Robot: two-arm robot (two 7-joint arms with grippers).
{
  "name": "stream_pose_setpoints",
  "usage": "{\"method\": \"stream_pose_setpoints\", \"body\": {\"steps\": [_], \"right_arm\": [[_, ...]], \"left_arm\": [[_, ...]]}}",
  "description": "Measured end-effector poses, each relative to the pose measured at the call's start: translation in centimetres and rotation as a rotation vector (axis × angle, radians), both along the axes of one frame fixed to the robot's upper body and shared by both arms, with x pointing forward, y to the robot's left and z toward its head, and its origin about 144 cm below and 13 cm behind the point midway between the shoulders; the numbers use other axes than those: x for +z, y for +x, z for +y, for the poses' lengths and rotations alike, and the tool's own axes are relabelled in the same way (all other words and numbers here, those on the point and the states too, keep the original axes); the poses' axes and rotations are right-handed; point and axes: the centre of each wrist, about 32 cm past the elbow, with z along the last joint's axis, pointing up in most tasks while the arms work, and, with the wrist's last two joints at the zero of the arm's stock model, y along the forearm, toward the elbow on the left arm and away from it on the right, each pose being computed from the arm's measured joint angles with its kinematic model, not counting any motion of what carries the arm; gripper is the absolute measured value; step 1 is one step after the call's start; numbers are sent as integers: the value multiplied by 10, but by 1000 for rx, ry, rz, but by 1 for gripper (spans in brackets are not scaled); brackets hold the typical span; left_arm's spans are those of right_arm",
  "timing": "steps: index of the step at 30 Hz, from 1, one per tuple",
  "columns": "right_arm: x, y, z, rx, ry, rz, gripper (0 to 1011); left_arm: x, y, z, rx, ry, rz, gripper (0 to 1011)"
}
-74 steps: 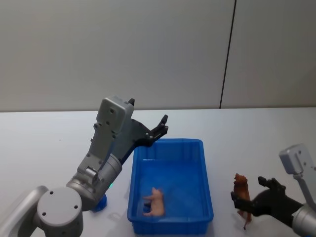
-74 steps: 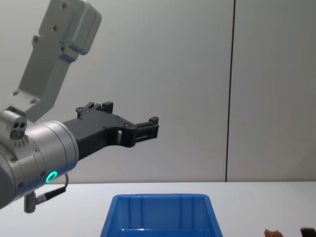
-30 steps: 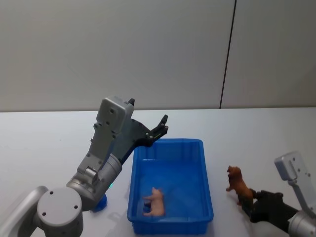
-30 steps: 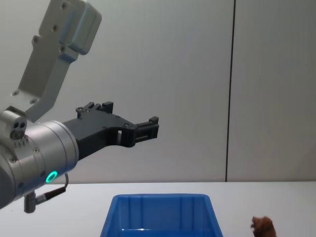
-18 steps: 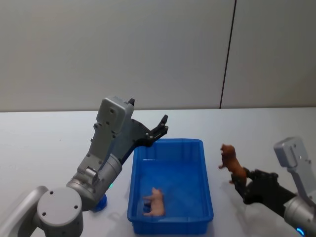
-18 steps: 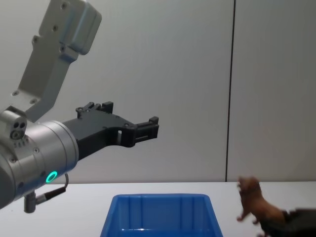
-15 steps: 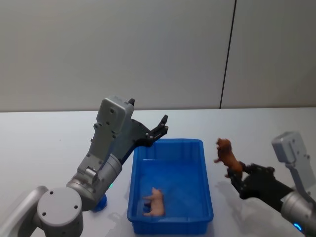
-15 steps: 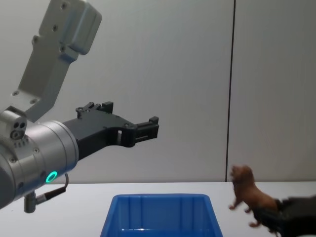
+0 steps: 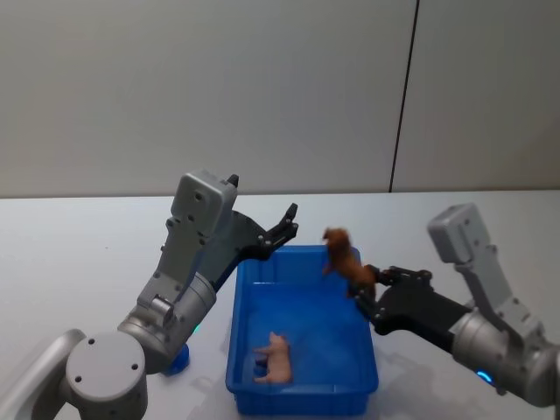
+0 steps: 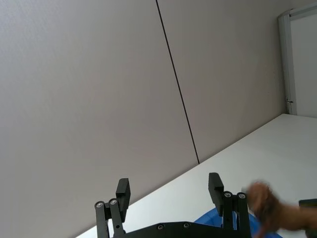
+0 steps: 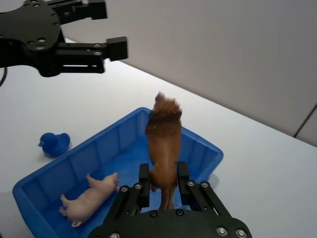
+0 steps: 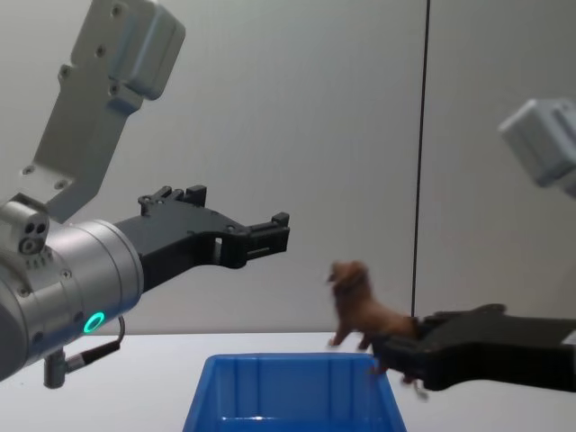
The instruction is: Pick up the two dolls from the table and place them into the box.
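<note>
Head view: the right gripper (image 9: 366,293) clamps its jaws on the reddish-brown doll (image 9: 343,254), blurred but apparently head-up, in the air over the right side of the blue box (image 9: 297,387), where the pink doll (image 9: 276,357) lies, while the left gripper (image 9: 287,223) hovers at its far-left corner, jaws wide.

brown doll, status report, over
Right gripper shut on brown doll, held above box, far right corner. Left gripper open, raised by far left corner. Pink doll inside. Nothing blocking.
</note>
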Motion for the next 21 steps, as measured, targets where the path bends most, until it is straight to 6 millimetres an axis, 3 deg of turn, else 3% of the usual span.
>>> {"method": "stream_pose_setpoints", "body": {"steps": [5, 7, 12, 21], "right_arm": [[1, 5, 10, 24, -13, 21, 486], [1, 6, 13, 29, -19, 31, 503], [1, 10, 18, 33, -25, 46, 706], [2, 12, 8, 4, -23, 48, 937]], "left_arm": [[0, 0, 0, 0, 0, 0, 1001], [0, 0, 0, 0, 0, 0, 1001], [0, 0, 0, 0, 0, 0, 1001], [0, 0, 0, 0, 0, 0, 1001]]}}
